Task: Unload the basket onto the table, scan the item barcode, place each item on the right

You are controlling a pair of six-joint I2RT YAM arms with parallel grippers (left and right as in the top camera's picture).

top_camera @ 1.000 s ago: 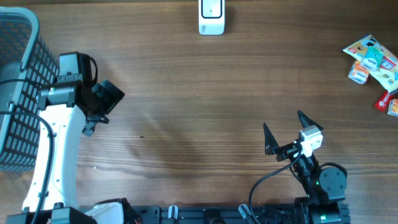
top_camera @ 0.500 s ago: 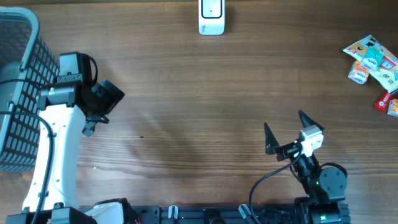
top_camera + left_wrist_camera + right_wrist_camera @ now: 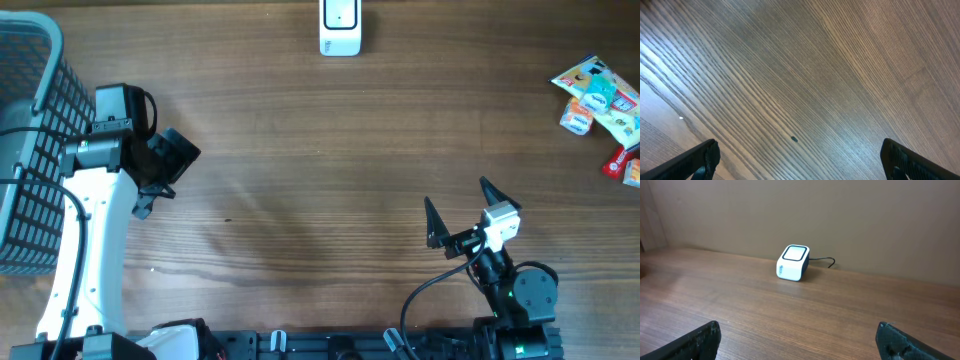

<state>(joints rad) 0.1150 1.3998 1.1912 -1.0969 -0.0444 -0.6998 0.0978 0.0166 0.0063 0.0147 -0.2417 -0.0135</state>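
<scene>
The items, several small colourful packets (image 3: 600, 98), lie in a loose pile at the table's far right; no barcode shows on them. A white barcode scanner (image 3: 340, 27) stands at the back centre, and in the right wrist view the scanner (image 3: 793, 262) has a dark cable behind it. Near the front right, my right gripper (image 3: 460, 206) is open and empty, facing the scanner. Its fingertips (image 3: 702, 340) frame bare wood. My left gripper (image 3: 165, 175) hangs open over the left side of the table, with nothing but wood between its fingers (image 3: 702, 159).
A grey mesh basket (image 3: 30, 140) stands at the left edge, beside the left arm. The wooden tabletop (image 3: 320, 170) stretches between the two arms. A small dark speck (image 3: 794, 139) marks the wood below the left gripper.
</scene>
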